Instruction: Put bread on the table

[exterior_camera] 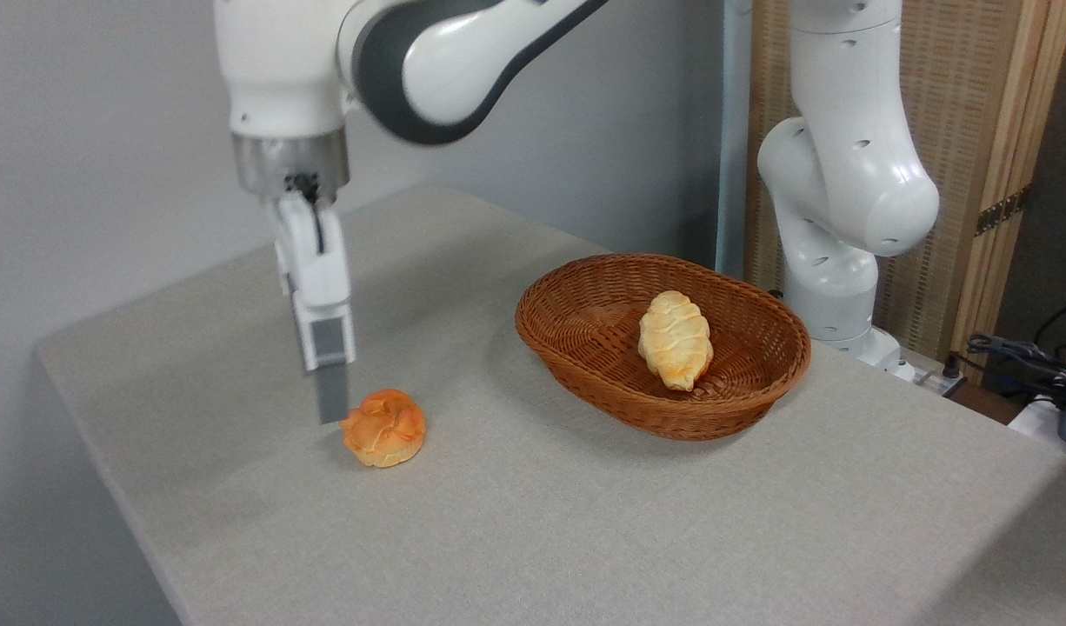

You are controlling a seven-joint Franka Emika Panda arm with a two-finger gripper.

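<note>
Camera view: the bread [383, 428] sits on the table [533, 530], well left of the wicker basket [585, 348], which holds a paler roll [675, 338]. The gripper [330, 407] hangs at the bread's left edge. Only one finger [329, 396] shows, so I cannot tell its spread.

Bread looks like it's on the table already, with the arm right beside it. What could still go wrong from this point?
1. The gripper hangs right at the left edge of the orange bread; whether the fingers touch it is unclear. A sideways retreat could nudge or roll the bread across the table.
2. The bread is roundish, so a bump might send it rolling, possibly toward the wicker basket.
</note>
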